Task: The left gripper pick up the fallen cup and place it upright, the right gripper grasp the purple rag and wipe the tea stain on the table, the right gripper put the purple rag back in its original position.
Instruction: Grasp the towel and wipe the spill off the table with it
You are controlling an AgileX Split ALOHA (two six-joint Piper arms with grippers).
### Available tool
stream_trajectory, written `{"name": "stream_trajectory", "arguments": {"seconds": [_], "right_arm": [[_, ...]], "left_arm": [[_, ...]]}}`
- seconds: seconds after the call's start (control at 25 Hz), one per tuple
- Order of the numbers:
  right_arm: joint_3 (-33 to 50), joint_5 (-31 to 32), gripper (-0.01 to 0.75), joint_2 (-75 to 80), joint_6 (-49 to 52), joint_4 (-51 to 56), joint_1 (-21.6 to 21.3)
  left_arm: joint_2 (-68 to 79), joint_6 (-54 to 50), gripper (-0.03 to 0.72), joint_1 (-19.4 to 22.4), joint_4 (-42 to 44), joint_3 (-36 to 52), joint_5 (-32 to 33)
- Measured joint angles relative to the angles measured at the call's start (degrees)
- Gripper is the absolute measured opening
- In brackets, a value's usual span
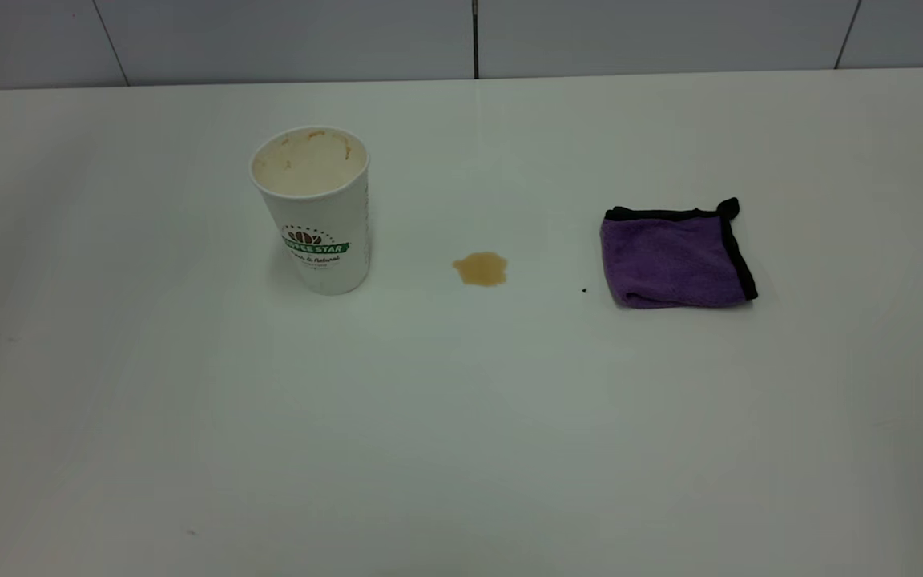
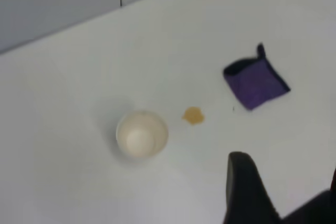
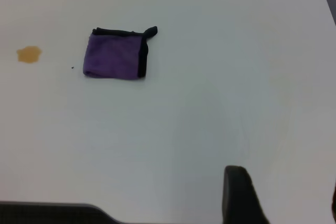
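Note:
The white paper cup (image 1: 313,210) stands upright on the table (image 1: 461,449), left of centre, with brownish residue inside its rim; from the left wrist I look down into the cup (image 2: 142,134). The amber tea stain (image 1: 480,268) lies between the cup and the folded purple rag (image 1: 674,255), which rests flat at the right. Neither arm shows in the exterior view. My left gripper (image 2: 286,165) hangs high above the table, open and empty, well off from the cup. My right gripper (image 3: 285,181) is also open and empty, far from the purple rag (image 3: 116,54) and the tea stain (image 3: 29,54).
A grey panelled wall (image 1: 461,36) runs behind the table's back edge. A tiny dark speck (image 1: 584,290) lies between stain and rag. The table's near edge (image 3: 52,205) shows in the right wrist view.

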Motion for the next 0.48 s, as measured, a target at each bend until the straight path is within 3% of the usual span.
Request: {"name": "stream_trajectory", "arguments": {"seconds": [0.48], "right_arm": [[0.0,0.0,0.45,0.0,0.0,0.0,0.0]], "left_arm": [[-22.37,-0.51,0.429,0.0,4.17,43.01,0.0]]}}
